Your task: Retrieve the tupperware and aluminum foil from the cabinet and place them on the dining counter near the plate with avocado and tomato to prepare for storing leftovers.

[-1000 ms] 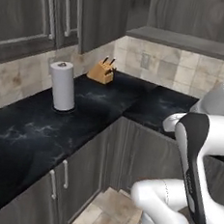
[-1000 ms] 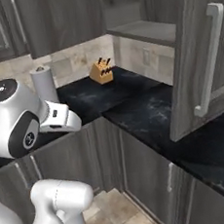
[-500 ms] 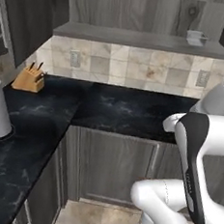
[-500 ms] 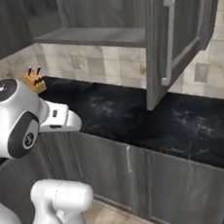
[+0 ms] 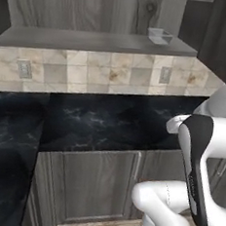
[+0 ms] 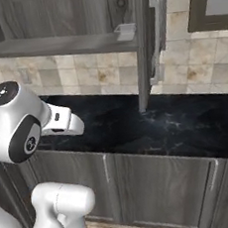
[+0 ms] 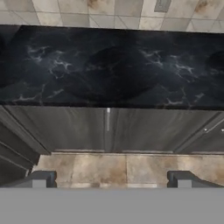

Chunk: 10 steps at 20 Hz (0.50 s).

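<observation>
The tupperware (image 5: 159, 36) sits alone on the cabinet's (image 5: 96, 5) grey shelf board, toward the upper right of the left base view, just under the dark knot in the wood-grain back panel. It looks like a thin, clear, empty box: probably very light, fairly stiff at the rim, slick on the walls, so I'd pinch across one side wall or span two opposite walls near the top edge. The aluminum foil I cannot pick out on the shelf.

The right base view adds the open cabinet door (image 6: 151, 42) hanging just right of the tupperware (image 6: 125, 32). The hand view looks down instead at the black surface (image 7: 109, 65) and the floor, with the fingers (image 7: 41, 178) spread wide apart and holding nothing.
</observation>
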{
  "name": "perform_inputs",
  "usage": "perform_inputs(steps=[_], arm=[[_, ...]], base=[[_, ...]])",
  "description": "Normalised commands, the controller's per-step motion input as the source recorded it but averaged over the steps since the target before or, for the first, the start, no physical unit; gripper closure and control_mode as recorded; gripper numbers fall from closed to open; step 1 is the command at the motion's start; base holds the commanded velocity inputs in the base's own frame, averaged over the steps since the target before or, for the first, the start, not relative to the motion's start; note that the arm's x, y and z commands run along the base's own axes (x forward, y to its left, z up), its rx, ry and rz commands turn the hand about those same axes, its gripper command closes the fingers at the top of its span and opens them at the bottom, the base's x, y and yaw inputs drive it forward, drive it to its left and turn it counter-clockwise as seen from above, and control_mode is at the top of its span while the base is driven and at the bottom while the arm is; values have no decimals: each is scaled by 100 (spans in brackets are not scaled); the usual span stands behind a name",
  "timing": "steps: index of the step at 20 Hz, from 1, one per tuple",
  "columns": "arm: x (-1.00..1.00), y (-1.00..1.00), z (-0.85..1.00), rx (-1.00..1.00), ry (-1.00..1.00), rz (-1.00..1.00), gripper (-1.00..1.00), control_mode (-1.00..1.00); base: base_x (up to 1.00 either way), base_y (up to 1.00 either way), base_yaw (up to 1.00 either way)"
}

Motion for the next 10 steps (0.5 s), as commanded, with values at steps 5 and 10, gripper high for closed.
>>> perform_inputs(steps=[5,10], arm=[[0,0,0,0,0,0,-100,100],[0,0,0,0,0,0,-100,100]], base=[[64,46,-30],[59,4,-27]])
